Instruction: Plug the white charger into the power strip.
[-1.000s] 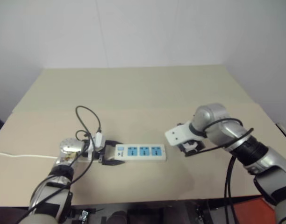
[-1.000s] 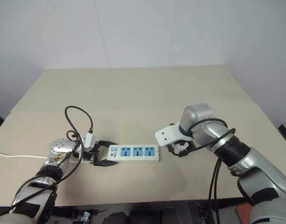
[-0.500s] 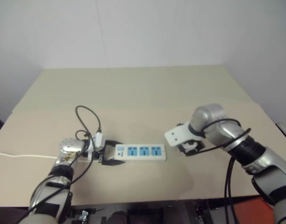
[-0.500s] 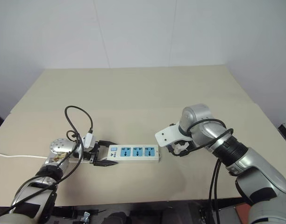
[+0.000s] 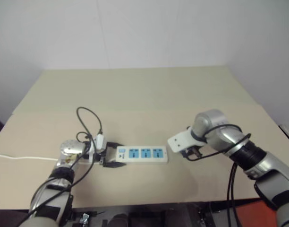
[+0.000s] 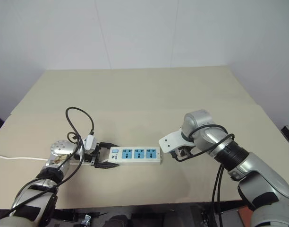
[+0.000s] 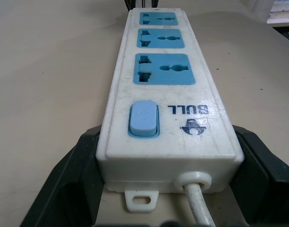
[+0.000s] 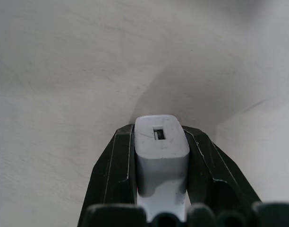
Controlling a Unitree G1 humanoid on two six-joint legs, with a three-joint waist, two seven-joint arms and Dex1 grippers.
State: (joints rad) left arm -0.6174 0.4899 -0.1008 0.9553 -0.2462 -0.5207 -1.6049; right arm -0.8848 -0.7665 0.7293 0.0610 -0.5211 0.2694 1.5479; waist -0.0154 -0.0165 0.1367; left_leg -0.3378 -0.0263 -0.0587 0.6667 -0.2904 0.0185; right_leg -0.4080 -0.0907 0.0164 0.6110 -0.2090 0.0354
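Observation:
The power strip [image 5: 142,154] lies flat on the tan table, a white bar with three blue sockets [image 7: 165,68] and a blue switch [image 7: 143,118] at its near end. My left gripper [image 5: 111,158] is shut on the strip's switch end, one black finger [image 7: 64,189] on each side of it. Just to the right of the strip's far end, my right gripper [image 6: 182,152] points down at the table. It is shut on the white charger [image 8: 161,153], which sits between the black fingers [image 8: 111,165] with its slotted end showing.
The strip's white cord [image 5: 21,158] runs off the table's left edge. A black cable [image 5: 90,120] loops above my left wrist. The table [image 5: 135,94] stretches bare to the back wall, and its front edge runs close below both arms.
My right gripper has shut on the white charger, dipping only slightly. The left gripper and the power strip have not moved.

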